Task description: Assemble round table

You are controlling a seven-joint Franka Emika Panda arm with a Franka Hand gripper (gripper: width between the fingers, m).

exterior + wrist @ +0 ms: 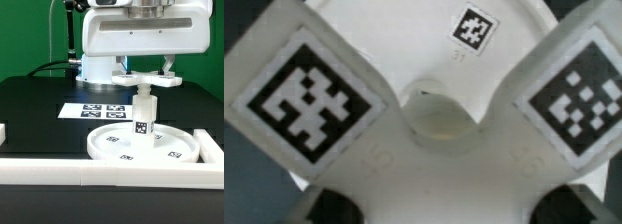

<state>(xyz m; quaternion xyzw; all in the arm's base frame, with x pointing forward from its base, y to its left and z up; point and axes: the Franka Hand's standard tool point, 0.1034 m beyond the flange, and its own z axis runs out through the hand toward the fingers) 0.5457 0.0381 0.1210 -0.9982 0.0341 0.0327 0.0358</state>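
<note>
Round table disc [104,150] just beside front rail [60,170], open tabletop [38,100] behind; post [143,116] upright on it, cross piece [147,84] atop, straddled by gripper [148,72], grip unclear.

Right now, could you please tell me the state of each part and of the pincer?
cross-shaped piece: held level atop the post; whether seated, unclear.
post: upright at the middle of the rimmed disc.
rimmed disc: flat on the table.
pincer: shut on the cross-shaped piece.
marker board: flat on the table.

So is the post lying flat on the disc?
No, the post stands upright in the middle of the disc.
</note>
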